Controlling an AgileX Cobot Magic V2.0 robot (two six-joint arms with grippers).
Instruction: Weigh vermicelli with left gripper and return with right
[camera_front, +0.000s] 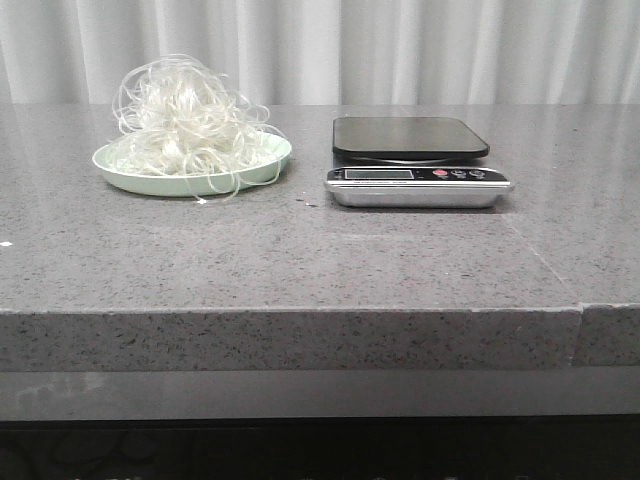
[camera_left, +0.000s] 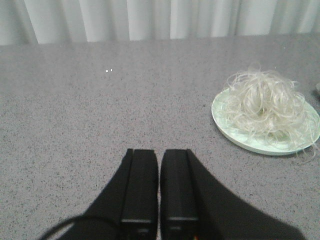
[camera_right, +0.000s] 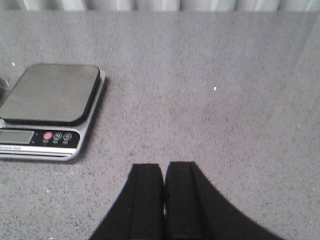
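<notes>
The vermicelli (camera_front: 185, 120), a fluffy mass of thin white strands, lies heaped on a pale green plate (camera_front: 262, 165) at the table's back left. It also shows in the left wrist view (camera_left: 265, 102) on the plate (camera_left: 225, 127). A kitchen scale (camera_front: 412, 160) with a black platform stands to the plate's right; its platform is bare in the right wrist view (camera_right: 50, 92). My left gripper (camera_left: 159, 152) is shut and empty, well short of the plate. My right gripper (camera_right: 165, 166) is shut and empty, beside the scale. Neither gripper shows in the front view.
The grey speckled stone table (camera_front: 320, 260) has its front edge close to the camera. A seam (camera_front: 580, 305) runs through the top at the right. White curtains (camera_front: 400, 50) hang behind the table.
</notes>
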